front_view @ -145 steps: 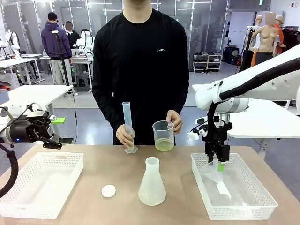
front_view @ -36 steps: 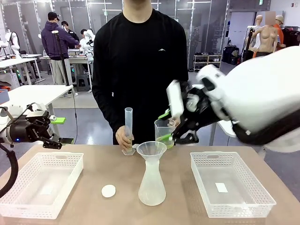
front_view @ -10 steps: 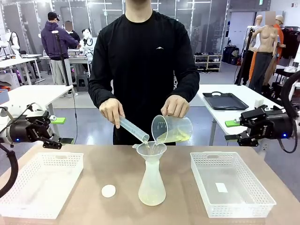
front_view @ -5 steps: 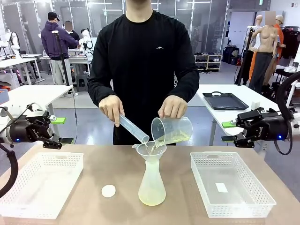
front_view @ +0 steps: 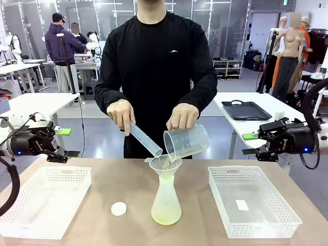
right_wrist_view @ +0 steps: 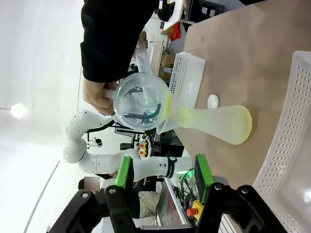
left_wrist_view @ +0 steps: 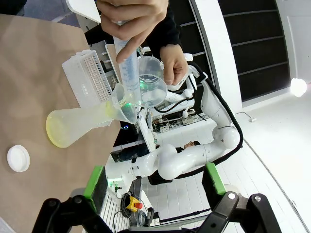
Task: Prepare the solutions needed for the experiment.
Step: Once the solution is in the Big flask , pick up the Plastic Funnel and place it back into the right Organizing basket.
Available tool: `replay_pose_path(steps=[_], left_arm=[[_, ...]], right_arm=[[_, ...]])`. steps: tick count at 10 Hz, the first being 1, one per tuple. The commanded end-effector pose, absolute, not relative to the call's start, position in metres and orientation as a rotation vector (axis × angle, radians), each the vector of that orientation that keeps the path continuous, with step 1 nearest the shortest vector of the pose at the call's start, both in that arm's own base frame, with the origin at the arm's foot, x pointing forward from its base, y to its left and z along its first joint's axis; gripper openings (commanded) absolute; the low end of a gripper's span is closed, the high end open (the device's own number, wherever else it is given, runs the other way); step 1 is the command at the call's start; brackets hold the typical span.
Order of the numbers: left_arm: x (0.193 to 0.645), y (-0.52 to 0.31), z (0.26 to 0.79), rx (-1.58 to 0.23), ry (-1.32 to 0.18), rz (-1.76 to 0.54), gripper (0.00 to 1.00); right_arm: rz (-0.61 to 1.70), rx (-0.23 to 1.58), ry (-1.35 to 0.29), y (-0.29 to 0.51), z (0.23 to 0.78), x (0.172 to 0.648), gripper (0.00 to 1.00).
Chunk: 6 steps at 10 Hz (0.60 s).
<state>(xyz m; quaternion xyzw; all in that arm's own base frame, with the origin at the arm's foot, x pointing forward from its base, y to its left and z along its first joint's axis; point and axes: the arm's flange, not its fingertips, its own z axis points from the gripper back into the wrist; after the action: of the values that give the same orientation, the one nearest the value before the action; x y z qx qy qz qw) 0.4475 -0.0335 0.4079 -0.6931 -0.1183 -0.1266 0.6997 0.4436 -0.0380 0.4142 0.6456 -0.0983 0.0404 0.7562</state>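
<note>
Solutions (front_view: 165, 220): pale yellow layer in base of flask (front_view: 166, 197), centre of frame on bench (front_view: 102, 179); more in tilted beaker (front_view: 185, 142) above funnel (front_view: 165, 164). Person tips beaker and cylinder (front_view: 144, 139) into funnel.
Judgement: light plastic flask, top-heavy, funnel loose, liquid sloshes. Grip at neck below funnel, keep upright.
Left claw (front_view: 65, 142), mid-left: wide, empty. Right claw (front_view: 250, 143), mid-right: partly spread, empty.
Cylinder contents and pour streams hard to make out.

Grey floor (front_view: 95, 137), white side tables (front_view: 33, 102), glass partition walls (front_view: 230, 25), low shelf (front_view: 226, 67) at back
</note>
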Motion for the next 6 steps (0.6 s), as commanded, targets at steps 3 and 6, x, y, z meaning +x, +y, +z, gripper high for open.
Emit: replay_pose_path(steps=[3, 6], left_arm=[[0.4468, -0.0348, 0.4093, -1.549, -0.279, -0.29, 1.0], [0.4468, -0.0348, 0.4093, -1.549, -0.279, -0.29, 1.0]], right_arm=[[0.091, 1.415, -0.211, -0.0376, 0.4146, 0.4428, 0.64], [0.091, 1.415, -0.211, -0.0376, 0.4146, 0.4428, 0.64]])
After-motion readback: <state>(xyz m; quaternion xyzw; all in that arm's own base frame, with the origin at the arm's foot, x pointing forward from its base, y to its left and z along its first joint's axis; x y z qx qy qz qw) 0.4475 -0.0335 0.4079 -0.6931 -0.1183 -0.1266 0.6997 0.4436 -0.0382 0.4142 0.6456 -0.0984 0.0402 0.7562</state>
